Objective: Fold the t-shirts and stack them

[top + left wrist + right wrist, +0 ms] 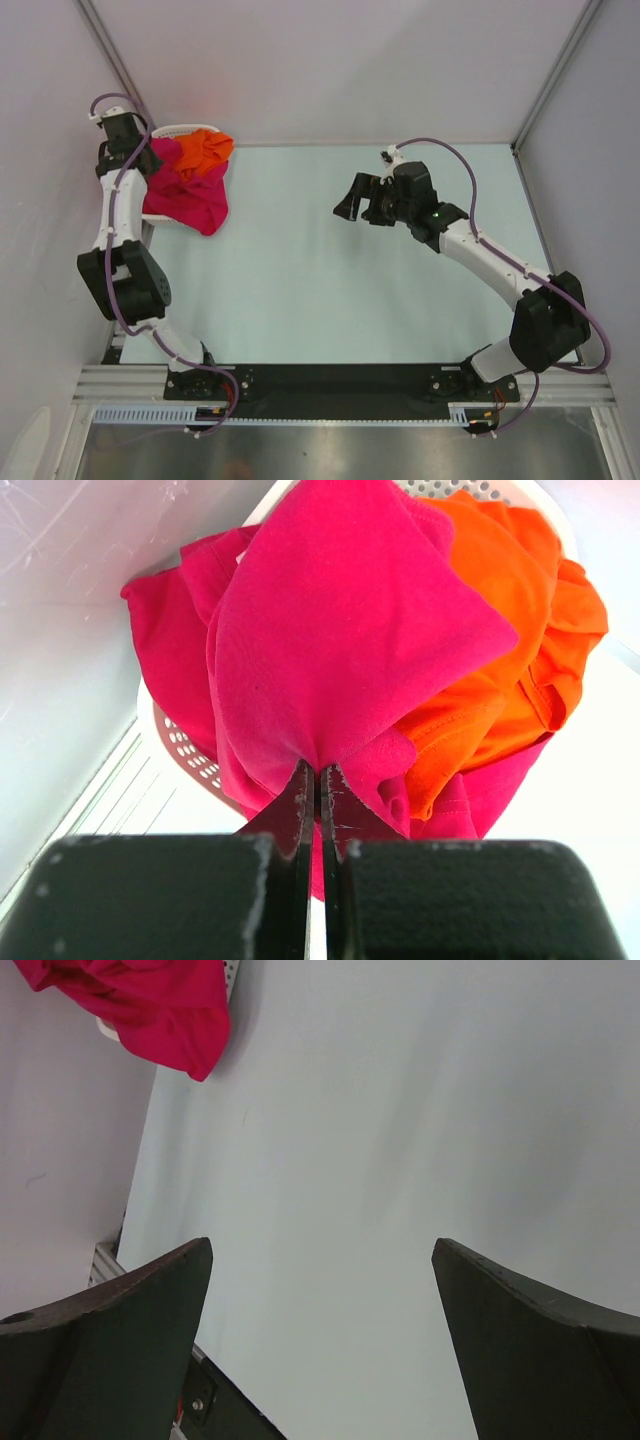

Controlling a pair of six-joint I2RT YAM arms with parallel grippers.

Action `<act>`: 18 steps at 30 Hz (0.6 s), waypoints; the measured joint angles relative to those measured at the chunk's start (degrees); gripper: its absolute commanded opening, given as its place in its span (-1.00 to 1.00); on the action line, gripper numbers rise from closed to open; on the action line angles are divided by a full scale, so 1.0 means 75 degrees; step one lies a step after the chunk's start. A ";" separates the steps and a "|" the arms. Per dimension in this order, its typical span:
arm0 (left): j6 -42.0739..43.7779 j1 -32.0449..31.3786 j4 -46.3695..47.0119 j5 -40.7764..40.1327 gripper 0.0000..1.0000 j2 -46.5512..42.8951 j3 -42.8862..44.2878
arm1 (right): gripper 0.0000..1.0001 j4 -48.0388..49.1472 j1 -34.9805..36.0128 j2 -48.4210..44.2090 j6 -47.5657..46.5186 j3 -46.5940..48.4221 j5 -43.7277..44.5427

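Left wrist view: the left jaws are pressed together on a fold of the crimson-pink t-shirt [340, 630], which fans out directly ahead of the jaw tips and drapes over the white basket [185, 745]. The orange t-shirt [510, 650] sits ahead and to the right of those jaws, partly under the pink cloth. The pinched shirt is bunched, so neck and hem cannot be told apart. Its long axis runs straight away from the jaws, narrow at the pinch and widening farther off.

The right jaws are spread wide and hold nothing, hovering over bare tabletop [400, 1110], with the basket well ahead and to their left.

I judge this the opening step, drawing one shirt out of the basket. Next, the left arm needs to lift it onto the tabletop between the two arms, where the right jaws can take a second edge.
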 measured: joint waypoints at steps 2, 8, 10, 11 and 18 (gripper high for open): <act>0.0006 0.0000 -0.0026 0.0000 -1.00 -0.0029 0.0044 | 1.00 -0.0023 -0.0003 0.0000 -0.0003 -0.0038 0.0038; 0.0009 0.0000 -0.0096 -0.0015 -1.00 -0.0134 0.0335 | 0.99 -0.0099 -0.0029 0.0000 -0.0006 -0.0064 0.0090; 0.0009 0.0000 -0.0090 -0.0012 -1.00 -0.0154 0.0423 | 0.99 -0.0067 -0.0035 0.0015 0.0020 -0.0058 0.0087; 0.0006 0.0000 -0.0085 -0.0006 -1.00 -0.0154 0.0460 | 0.99 -0.0052 -0.0035 0.0041 0.0026 -0.0050 0.0085; -0.0038 0.0000 -0.0085 0.0058 -0.99 -0.0154 0.0525 | 1.00 0.0044 -0.0029 0.0393 0.0108 0.0303 0.0087</act>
